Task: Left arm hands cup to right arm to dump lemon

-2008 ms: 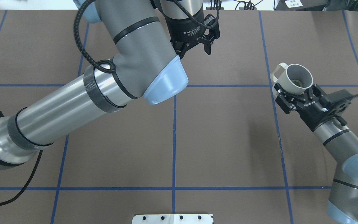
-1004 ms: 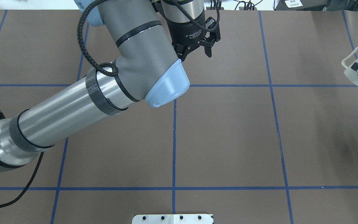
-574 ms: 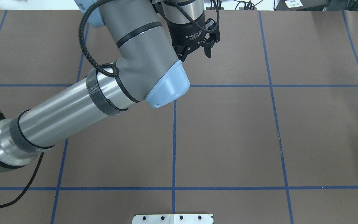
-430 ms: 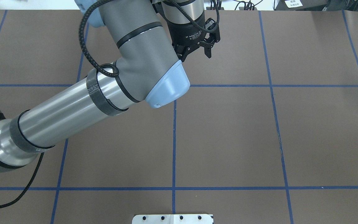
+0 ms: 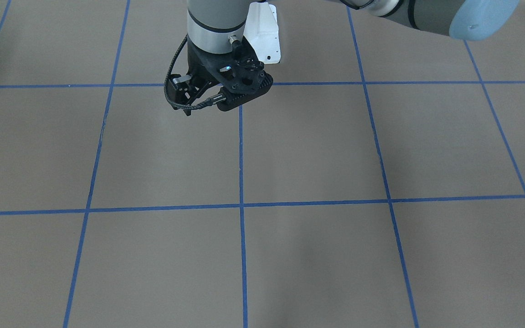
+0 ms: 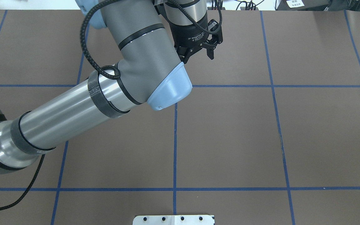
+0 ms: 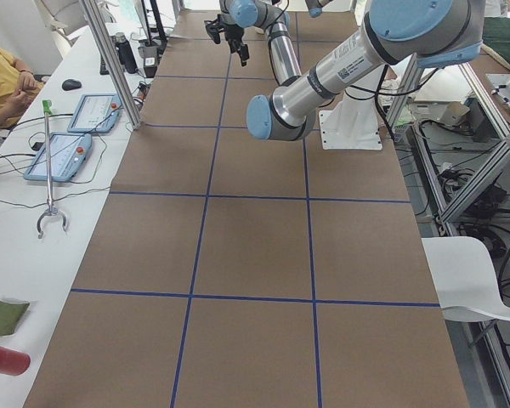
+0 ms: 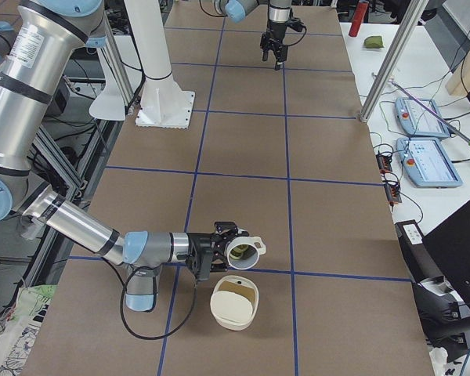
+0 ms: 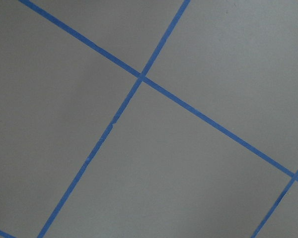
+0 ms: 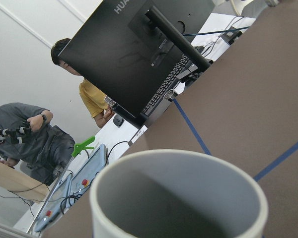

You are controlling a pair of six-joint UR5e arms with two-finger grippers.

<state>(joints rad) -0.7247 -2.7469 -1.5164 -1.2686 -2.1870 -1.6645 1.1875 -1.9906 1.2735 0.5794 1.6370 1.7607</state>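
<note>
The left gripper [image 6: 197, 55] is seen spread and empty, hung above the table [image 6: 230, 140] near its far edge, well apart from the task's things. The right gripper [image 8: 213, 254] is shown only in the right side view, at the cup [image 8: 247, 251]. Whether it is clamped cannot be told from there, though the cup is seen carried at its tip. The cup is tipped onto its side, mouth turned away from the arm, just beside a white bowl [image 8: 235, 301] near the table's right end. Whether the mouth is over the bowl's opening cannot be told. A small yellow-green bit, taken for the lemon [image 8: 237, 251], is made out inside the mouth. In the right wrist view only the cup's rim and grey inside are shown, no lemon.

Step judged: hand-over done, dump in hand, lemon not yet out. For the next move, the wrist would need to be rolled further until the mouth points down. The mouth should be lined up over the bowl first, or the slice may be dropped on the table.
</note>
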